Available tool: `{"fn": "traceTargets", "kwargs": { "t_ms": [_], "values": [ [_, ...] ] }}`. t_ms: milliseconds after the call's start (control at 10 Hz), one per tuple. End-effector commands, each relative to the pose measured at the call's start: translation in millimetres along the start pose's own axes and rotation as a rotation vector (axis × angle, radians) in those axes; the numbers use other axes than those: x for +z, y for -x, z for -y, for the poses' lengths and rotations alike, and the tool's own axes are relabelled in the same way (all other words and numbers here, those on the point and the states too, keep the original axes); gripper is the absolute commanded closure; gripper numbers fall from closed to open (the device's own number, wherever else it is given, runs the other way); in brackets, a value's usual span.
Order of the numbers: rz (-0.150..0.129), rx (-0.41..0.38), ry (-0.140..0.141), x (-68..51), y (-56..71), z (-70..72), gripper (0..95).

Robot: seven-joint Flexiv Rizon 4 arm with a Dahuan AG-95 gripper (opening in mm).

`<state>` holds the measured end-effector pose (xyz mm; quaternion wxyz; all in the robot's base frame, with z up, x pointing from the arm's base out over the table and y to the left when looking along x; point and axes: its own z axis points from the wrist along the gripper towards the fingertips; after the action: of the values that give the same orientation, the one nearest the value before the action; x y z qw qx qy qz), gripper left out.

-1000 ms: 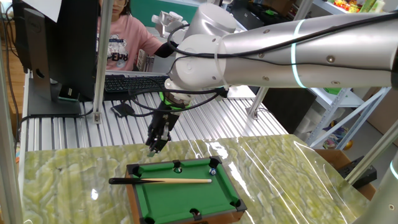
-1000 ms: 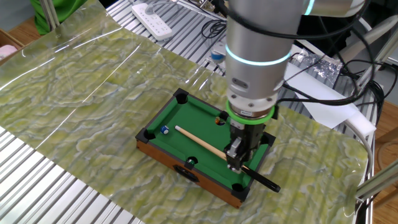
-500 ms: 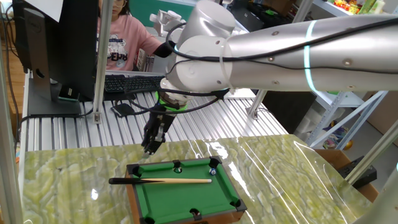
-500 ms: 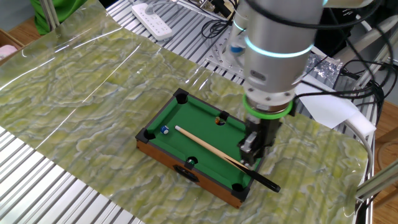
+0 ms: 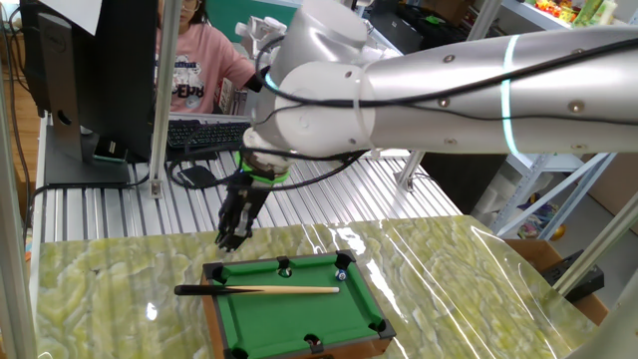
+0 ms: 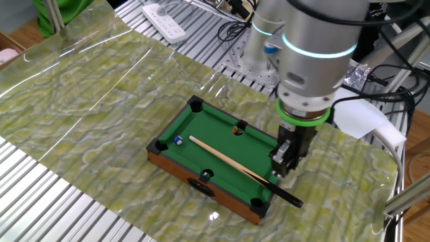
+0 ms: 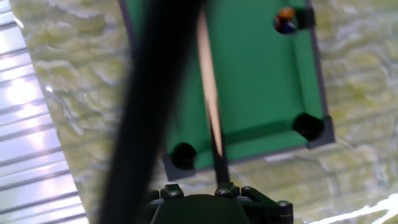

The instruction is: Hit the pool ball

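Note:
A miniature green pool table (image 5: 289,319) (image 6: 201,131) sits on the marbled mat. The pool ball (image 6: 178,140) (image 5: 341,272), tiny and pale bluish-white, rests near one corner pocket at the end far from my gripper. A tan cue stick (image 5: 269,290) (image 6: 222,160) (image 7: 210,106) lies along the felt, its black end sticking out over the rim. My gripper (image 5: 232,242) (image 6: 281,172) hangs just above that end, open by a narrow gap and holding nothing. The ball is out of the hand view, where a blurred dark bar crosses the left half.
A small orange thing (image 6: 236,130) (image 7: 285,15) sits at a side pocket. Behind the mat are a keyboard (image 5: 209,132), a monitor (image 5: 100,70) and a seated person (image 5: 194,60). A power strip (image 6: 168,20) and white paper (image 6: 359,117) lie on the slatted surface.
My gripper has slid along the table's end toward the cue's black tip, and its jaws have narrowed slightly. The cue and the ball have not moved.

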<state>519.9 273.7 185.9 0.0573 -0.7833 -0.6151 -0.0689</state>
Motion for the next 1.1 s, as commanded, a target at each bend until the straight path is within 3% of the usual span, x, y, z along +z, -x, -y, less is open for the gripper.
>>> {"fn": "traceTargets", "kwargs": {
  "t_ms": [100, 200, 300, 1100],
  "values": [
    [-0.009, -0.006, 0.006, 4.3, -0.5, 8.5, 76.0],
    [-0.005, -0.001, 0.007, 8.2, -3.0, 9.7, 76.0],
    [0.01, -0.003, 0.011, 13.2, -6.1, 9.9, 57.0],
    [0.01, 0.005, 0.019, 41.4, -14.8, 5.5, 57.0]
  ]
}}
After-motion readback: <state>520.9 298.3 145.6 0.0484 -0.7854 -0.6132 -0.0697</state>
